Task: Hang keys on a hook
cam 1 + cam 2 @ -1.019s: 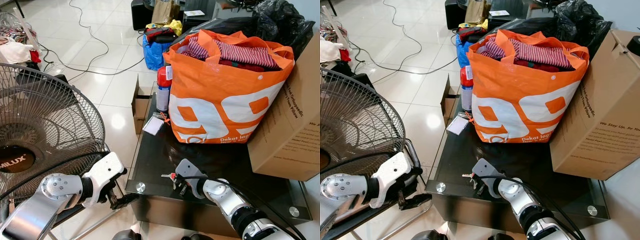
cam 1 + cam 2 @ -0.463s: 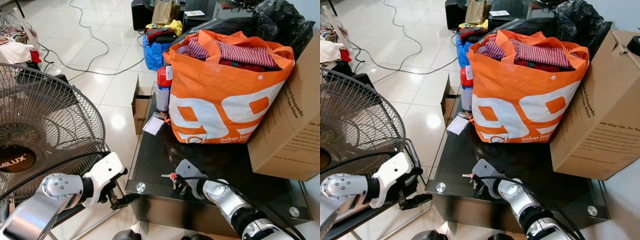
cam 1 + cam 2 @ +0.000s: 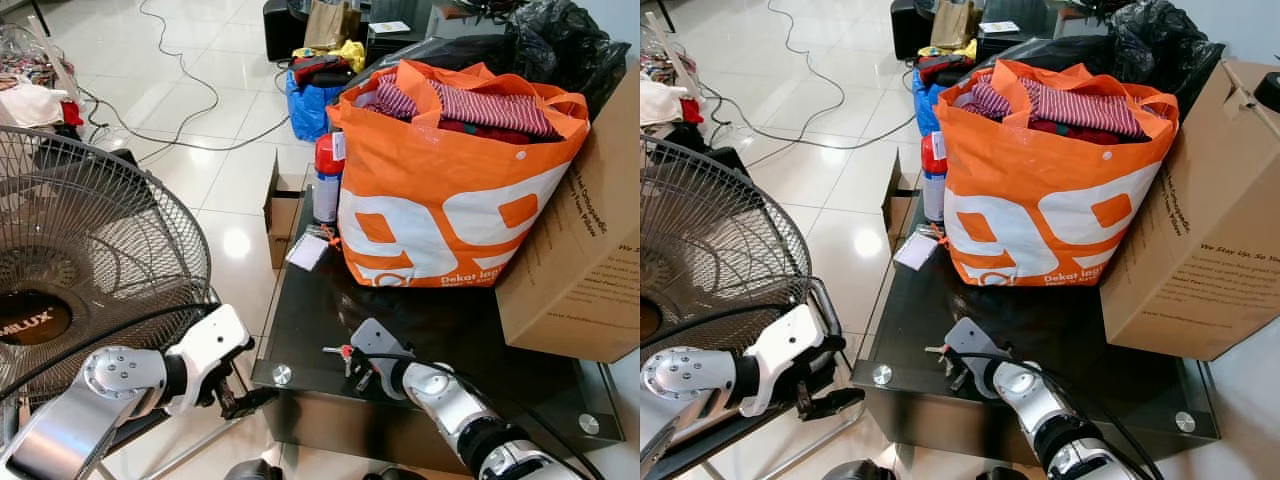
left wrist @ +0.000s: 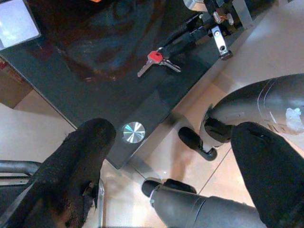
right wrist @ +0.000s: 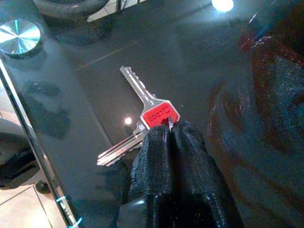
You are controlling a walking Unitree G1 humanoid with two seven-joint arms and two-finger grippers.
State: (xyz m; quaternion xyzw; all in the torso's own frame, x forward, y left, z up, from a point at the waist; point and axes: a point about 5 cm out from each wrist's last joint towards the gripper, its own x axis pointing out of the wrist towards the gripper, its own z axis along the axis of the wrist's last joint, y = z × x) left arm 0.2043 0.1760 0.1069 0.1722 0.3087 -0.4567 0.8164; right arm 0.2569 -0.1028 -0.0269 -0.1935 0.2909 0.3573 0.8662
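Wire grille of a big round metal floor fan (image 3: 90, 250) is filling the left side, thin chrome ribs fanning out from a dark hub. Just beside it, low down, the left gripper (image 3: 247, 400) is hanging off the table's front corner on a silver arm with a white wrist block; its two fuzzy black fingers (image 4: 78, 166) are standing wide apart with nothing between them, out over pale glossy floor tiles (image 3: 215, 165).

Moving right, the dark, mirror-smooth glass table (image 3: 310, 310) is showing round chrome studs at its corners. A small white card (image 3: 306, 251) is lying flat near its back left, with a red-capped white spray can (image 3: 326, 178) upright behind it, next to an open brown cardboard carton (image 3: 281, 210) on the floor.

Near the table's front edge, the small bunch of silver keys with a red plastic head (image 5: 142, 118) is lying flat on the glass, blades splayed, serrated edges catching light. The right gripper (image 5: 170, 132) is reaching in low across the table, forearm bent, and its textured black fingers are pressed together on the red head's edge, pinching the ring there.

Farther right, a shiny orange woven-plastic shopping bag (image 3: 450, 200) is bulging with striped red cloth, and a large brown cardboard box (image 3: 580, 250) is sitting beside it, touching it.
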